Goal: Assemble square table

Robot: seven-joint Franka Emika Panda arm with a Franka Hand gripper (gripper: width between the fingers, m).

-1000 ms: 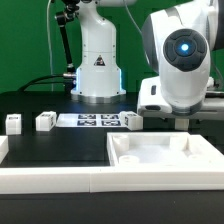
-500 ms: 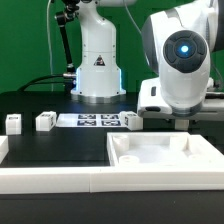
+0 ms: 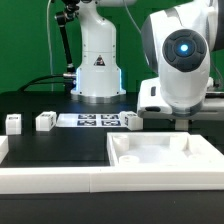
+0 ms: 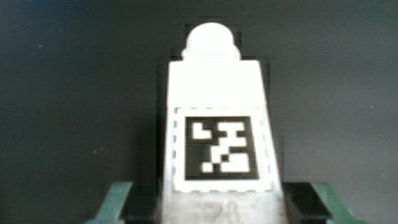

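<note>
1 tagged white table leg (image 4: 217,120) between the claw (image 4: 217,204) fingers (image 4: 121,202), clamped, square tabletop (image 3: 160,152) at 5 o'clock in exterior view

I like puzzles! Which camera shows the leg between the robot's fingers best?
Wrist view: the white table leg fills the picture, tag facing us. In the exterior view I can make it out under the gripper.

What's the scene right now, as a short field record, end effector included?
tabletop: rim up, exterior view's right
loose legs: three, flanking the marker board
wrist-view leg: between the fingers, tag facing camera
end effector: closed on that leg, gripping it
</note>
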